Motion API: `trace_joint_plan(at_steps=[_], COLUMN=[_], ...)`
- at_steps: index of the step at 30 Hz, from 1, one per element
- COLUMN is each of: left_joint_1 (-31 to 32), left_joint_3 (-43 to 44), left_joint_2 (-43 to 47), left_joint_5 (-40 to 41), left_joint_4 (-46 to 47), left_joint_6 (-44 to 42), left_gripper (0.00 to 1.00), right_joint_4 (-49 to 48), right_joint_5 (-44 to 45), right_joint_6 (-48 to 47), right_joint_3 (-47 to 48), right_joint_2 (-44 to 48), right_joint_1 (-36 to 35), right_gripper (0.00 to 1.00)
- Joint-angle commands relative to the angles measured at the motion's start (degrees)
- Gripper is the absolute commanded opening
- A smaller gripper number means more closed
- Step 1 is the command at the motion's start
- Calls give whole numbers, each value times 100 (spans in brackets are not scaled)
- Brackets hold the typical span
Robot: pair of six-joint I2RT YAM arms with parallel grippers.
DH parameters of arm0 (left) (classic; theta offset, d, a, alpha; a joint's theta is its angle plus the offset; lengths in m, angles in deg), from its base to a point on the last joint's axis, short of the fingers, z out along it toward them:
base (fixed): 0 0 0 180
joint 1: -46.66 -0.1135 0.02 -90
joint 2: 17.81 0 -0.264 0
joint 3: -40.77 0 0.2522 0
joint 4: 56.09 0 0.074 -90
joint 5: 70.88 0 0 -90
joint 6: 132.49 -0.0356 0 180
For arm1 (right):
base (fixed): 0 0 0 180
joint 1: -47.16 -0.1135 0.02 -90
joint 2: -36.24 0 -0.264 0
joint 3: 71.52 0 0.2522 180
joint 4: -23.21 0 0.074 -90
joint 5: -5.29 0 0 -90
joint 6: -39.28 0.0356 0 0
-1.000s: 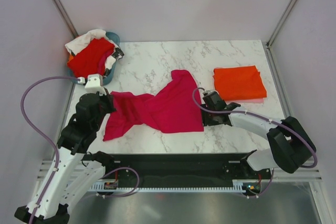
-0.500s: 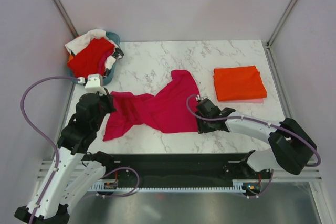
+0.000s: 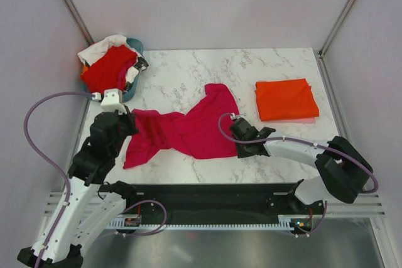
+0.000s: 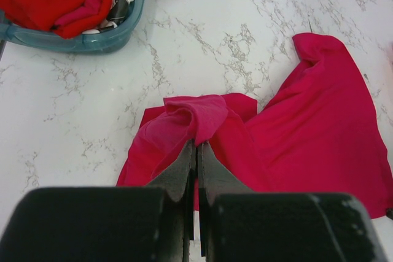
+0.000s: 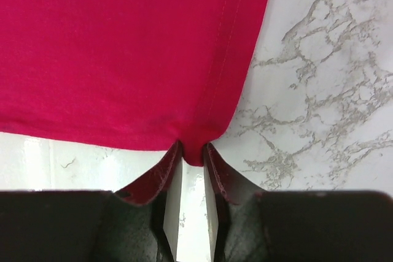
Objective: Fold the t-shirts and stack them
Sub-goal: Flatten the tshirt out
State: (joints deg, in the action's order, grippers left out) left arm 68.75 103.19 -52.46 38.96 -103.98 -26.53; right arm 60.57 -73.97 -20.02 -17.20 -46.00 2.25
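Observation:
A magenta-pink t-shirt (image 3: 188,133) lies crumpled across the middle of the marble table. At its left end my left gripper (image 3: 127,123) is shut on a raised fold of that shirt (image 4: 202,118), its tips (image 4: 196,144) pressed together. My right gripper (image 3: 239,137) sits at the shirt's near right corner. In the right wrist view its jaws (image 5: 191,151) pinch that hemmed corner (image 5: 195,148) between them. A folded bright orange t-shirt (image 3: 286,98) lies at the right. Red (image 3: 108,70) and white (image 3: 103,45) t-shirts are piled in the basket.
The teal basket (image 3: 134,87) stands at the table's back left corner, just beyond my left gripper; its rim (image 4: 80,42) shows in the left wrist view. A pale pink edge (image 3: 308,119) peeks out under the orange shirt. Grey walls close in the table.
My right gripper has moved left and nearer, from beside the orange shirt to the magenta shirt's corner, and its jaws have closed on it. The left arm has not moved.

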Motion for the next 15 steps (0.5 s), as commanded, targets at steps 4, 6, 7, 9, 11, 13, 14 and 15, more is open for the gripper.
trace_joint_plan(at_steps=[4,6,7,9,11,13,14,15], left_joint_1=[-38,-38,-38,-38,-38,-38,-29,-38], left_joint_3=[-6,-6,-6,-6,38,134,195,257], left_joint_2=[-15,-59,-68,-216,-375,-656,-735,-823], left_joint_5=[3,3,3,-67,-129,-243,-269,-322], left_joint_4=[240,258,258,266,266,258,258,249], left_joint_6=[135,135,135,126,117,91,73,65], left_gripper=[2,2,2,2,2,2,2,2], right_joint_4=[-30,-30,-30,-22,-30,-30,-39,-57], right_joint_5=[174,218,244,331,271,34,-71,-290], right_joint_6=[-29,-38,-46,-3,6,-37,-72,-142], right_joint_3=[110,206,233,391,532,848,979,1268], right_joint_2=[-161,-179,-135,-74,32,76,76,85], right_joint_1=[-27,-18,-18,43,183,473,596,719], right_gripper=[8,0,0,0,0,0,0,0])
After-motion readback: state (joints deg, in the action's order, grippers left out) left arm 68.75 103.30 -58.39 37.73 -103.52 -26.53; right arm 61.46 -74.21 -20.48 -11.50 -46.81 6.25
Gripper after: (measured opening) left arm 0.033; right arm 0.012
